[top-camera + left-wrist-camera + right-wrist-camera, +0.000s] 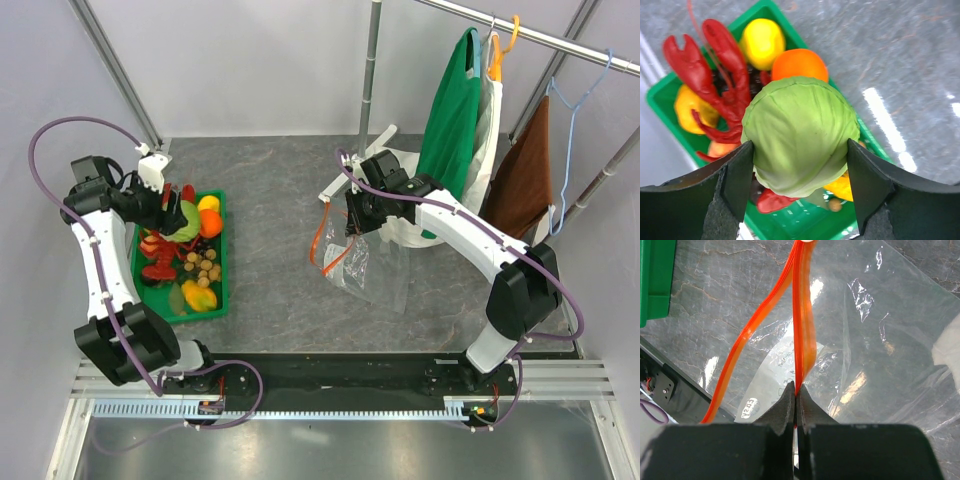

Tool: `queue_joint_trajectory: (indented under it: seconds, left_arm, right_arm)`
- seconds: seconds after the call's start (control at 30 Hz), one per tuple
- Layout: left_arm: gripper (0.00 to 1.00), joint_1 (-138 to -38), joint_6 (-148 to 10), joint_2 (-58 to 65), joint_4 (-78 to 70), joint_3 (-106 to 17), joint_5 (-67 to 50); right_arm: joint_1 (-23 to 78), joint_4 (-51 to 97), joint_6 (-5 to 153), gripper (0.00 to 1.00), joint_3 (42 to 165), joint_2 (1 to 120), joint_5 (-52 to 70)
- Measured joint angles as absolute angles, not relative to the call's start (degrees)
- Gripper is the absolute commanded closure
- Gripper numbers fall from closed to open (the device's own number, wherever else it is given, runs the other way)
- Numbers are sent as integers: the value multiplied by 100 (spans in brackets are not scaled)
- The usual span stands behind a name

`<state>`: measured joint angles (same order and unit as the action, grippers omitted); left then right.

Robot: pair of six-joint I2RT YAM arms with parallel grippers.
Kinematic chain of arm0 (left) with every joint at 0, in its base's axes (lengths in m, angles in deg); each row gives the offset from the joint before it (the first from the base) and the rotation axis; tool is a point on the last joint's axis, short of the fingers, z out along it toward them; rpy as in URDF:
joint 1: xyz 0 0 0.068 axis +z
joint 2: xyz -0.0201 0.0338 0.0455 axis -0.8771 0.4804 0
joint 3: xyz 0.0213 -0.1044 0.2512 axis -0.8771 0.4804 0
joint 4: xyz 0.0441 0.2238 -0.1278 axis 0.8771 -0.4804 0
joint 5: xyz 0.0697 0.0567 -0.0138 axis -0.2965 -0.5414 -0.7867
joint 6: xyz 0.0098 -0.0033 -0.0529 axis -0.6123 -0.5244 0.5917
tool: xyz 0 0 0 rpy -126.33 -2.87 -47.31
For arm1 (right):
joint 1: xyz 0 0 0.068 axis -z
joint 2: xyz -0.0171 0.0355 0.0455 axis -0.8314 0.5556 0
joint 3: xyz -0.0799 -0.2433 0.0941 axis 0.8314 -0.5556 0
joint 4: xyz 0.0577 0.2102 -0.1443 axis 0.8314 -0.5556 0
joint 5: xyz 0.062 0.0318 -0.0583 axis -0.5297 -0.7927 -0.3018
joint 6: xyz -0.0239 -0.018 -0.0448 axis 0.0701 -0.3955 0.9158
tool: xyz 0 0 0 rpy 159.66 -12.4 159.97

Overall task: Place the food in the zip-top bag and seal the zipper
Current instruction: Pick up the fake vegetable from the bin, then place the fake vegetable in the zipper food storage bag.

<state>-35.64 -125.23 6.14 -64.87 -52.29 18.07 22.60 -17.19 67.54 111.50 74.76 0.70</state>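
My left gripper (799, 165) is shut on the pale green cabbage (799, 132) and holds it above the green tray (790, 220); in the top view the cabbage (186, 222) sits at the tray's far end. Below it lie the red lobster (715, 75), a yellow fruit (762, 42), an orange fruit (799, 64), a mango-like fruit (198, 296) and tan balls (203, 266). My right gripper (797, 395) is shut on the red-orange zipper (802, 315) of the clear zip-top bag (880, 340), holding its mouth up; the bag (358, 262) hangs to the table with its other zipper lip (747, 335) spread away.
A clothes rack at the back right holds a green garment (452, 115), a white one and a brown cloth (522, 175). A white cloth bag (400, 165) lies behind the right arm. A metal pole (368, 70) stands at the back centre.
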Motion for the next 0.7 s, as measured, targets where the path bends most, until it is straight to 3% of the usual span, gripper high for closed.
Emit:
queue_joint_trajectory:
  seconds: [0.7]
  left_arm:
    - [37, -3693, -11583, 600, -7051, -5246, 3140]
  right_arm:
    - [2260, -1715, 6750, 100, 11150, 7476, -46]
